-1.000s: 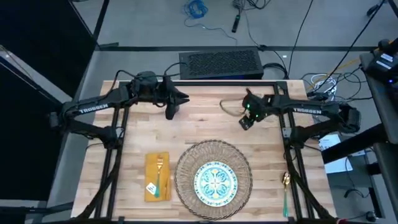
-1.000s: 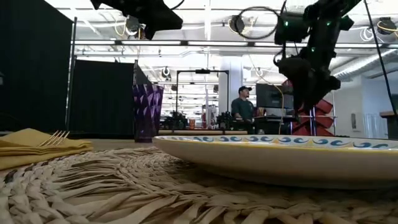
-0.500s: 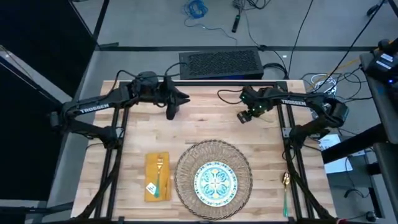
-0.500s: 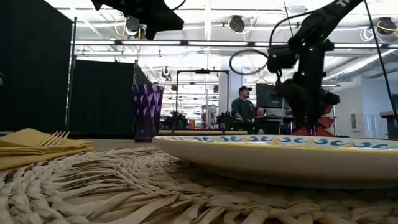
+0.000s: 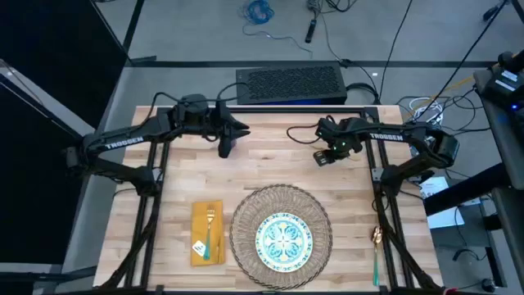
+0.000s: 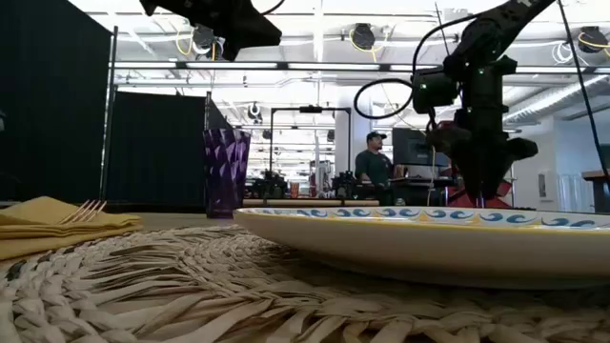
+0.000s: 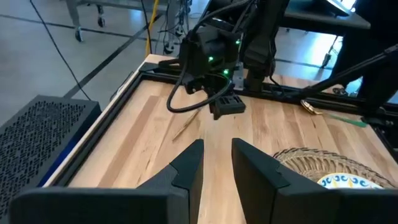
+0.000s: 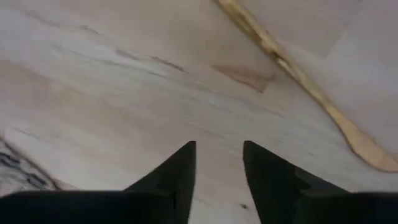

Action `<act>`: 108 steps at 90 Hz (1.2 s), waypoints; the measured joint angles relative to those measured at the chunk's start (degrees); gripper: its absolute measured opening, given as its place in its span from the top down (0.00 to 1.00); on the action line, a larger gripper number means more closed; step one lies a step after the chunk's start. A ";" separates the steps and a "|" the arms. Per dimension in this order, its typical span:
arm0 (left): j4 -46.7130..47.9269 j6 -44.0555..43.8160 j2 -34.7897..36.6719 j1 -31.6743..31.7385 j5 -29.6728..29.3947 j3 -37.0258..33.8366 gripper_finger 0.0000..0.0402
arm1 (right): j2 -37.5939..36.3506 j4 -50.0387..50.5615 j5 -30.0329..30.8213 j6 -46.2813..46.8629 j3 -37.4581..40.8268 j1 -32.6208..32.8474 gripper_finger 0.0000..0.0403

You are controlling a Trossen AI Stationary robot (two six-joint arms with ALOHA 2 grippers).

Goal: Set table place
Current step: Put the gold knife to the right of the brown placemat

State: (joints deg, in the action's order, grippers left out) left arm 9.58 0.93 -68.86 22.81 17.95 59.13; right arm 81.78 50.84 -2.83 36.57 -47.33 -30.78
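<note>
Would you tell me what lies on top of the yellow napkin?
A gold fork lies on the yellow napkin, with a small tag near one end. Anything beneath the napkin is hidden.

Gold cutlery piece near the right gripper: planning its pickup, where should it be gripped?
Likely mid-shaft from straight above, jaws spanning its narrow width: the gold cutlery piece lies flat on the table, thin and long, near the open right gripper.

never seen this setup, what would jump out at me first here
The patterned plate sits centred on a round straw mat at the table's near edge, with a yellow napkin and fork beside it. Farther back, the right gripper points down at bare wood near a gold knife, fingers apart.
</note>
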 joint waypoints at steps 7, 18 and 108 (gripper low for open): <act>0.00 -0.01 0.00 0.00 0.73 0.00 0.83 | 0.00 -0.16 0.31 -0.58 0.00 -0.08 0.90; 0.04 -0.11 0.00 0.00 1.73 0.00 0.83 | 0.00 0.09 0.30 -1.02 0.00 -1.29 0.98; 0.39 -0.35 0.00 -0.04 3.16 0.02 0.83 | 9.05 0.76 4.37 -7.14 2.32 -11.59 1.00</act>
State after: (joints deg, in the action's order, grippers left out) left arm 9.98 0.58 -68.86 22.76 21.10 59.16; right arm 90.83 51.59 1.54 29.43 -45.01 -42.37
